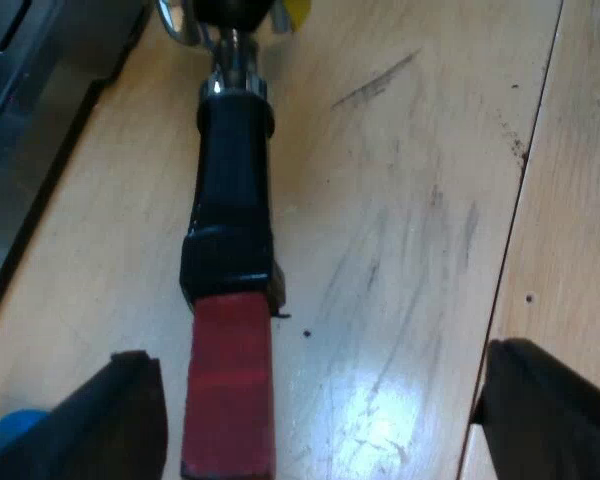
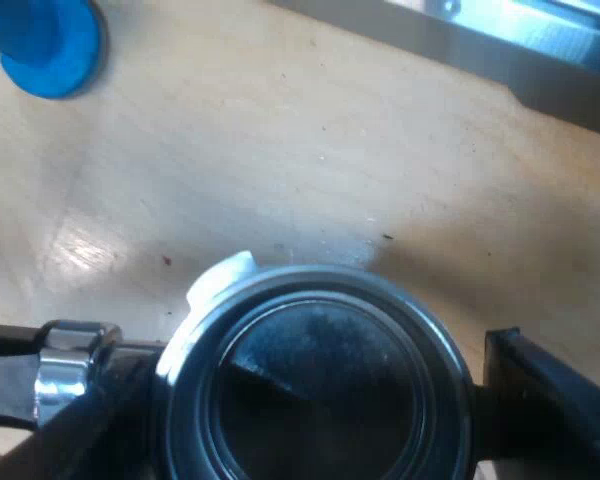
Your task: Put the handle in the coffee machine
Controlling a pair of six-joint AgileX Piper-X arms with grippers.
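Right wrist view | holder (image 2: pixel 315 385) basket dark inside | blue tamper (image 2: pixel 48 45) well apart

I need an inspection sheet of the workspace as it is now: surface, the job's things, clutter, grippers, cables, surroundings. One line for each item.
Surface: pale wooden table, scuffed with dark marks, with a seam between its boards.
Job's things: metal holder is loose over the table, not locked into the machine, basket mouth up. Its black handle ends in red. The metal body of the espresso machine is close by.
Clutter: blue tamper on the table; small yellow thing by the holder's head, kind unclear.
Grippers: left gripper has its jaws open, with the red end between them, not gripped. Right gripper is at the holder's basket; its grip cannot be judged.
Cables: nothing seen.
Surroundings: nothing seen.
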